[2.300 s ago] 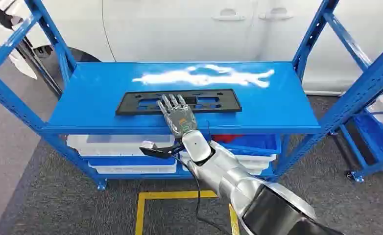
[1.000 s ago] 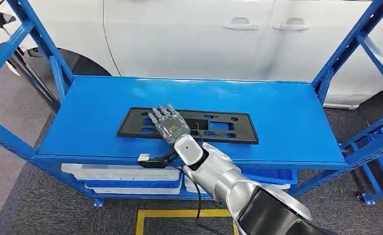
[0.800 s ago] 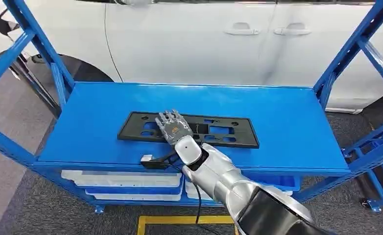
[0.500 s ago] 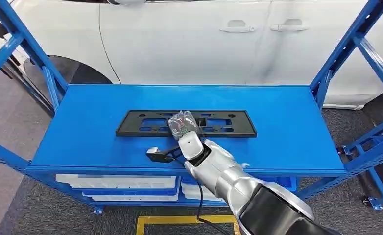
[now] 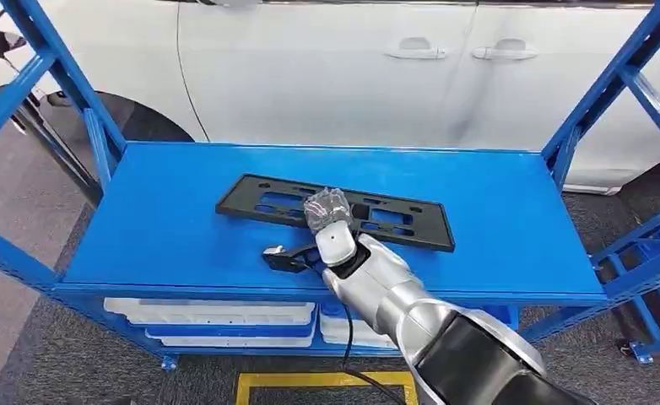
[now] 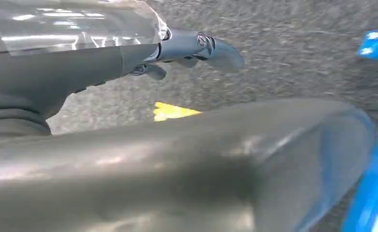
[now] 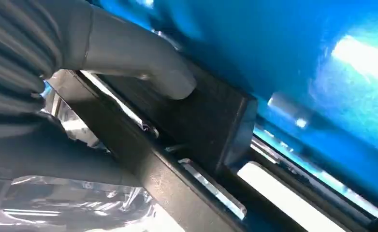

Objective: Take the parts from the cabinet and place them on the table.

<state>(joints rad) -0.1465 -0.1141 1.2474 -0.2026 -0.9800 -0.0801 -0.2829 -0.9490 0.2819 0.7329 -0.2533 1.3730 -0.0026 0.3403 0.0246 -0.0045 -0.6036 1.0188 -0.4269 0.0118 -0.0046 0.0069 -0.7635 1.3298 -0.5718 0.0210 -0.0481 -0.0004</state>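
A long black plastic part [image 5: 398,223] with cut-out slots lies skewed on the top shelf of the blue cabinet [image 5: 166,228]. My right hand [image 5: 327,207] grips its near edge around the middle, fingers curled over it. In the right wrist view the thick grey thumb [image 7: 143,63] presses on the black part [image 7: 211,121], and the rest of the hand sits under its rim. My left hand [image 6: 192,48] hangs over the grey floor with nothing in it, its thumb sticking out.
A white car [image 5: 352,76] stands right behind the cabinet. Blue uprights [image 5: 601,84] frame the shelf on both sides. White bins [image 5: 217,314] sit on the lower shelf. Another blue rack [image 5: 656,253] is at the right, and yellow floor tape [image 5: 310,380] lies below.
My right hand went from lying flat on the part to curling its fingers around it. The part has turned slightly on the shelf. The camera view has also shifted.
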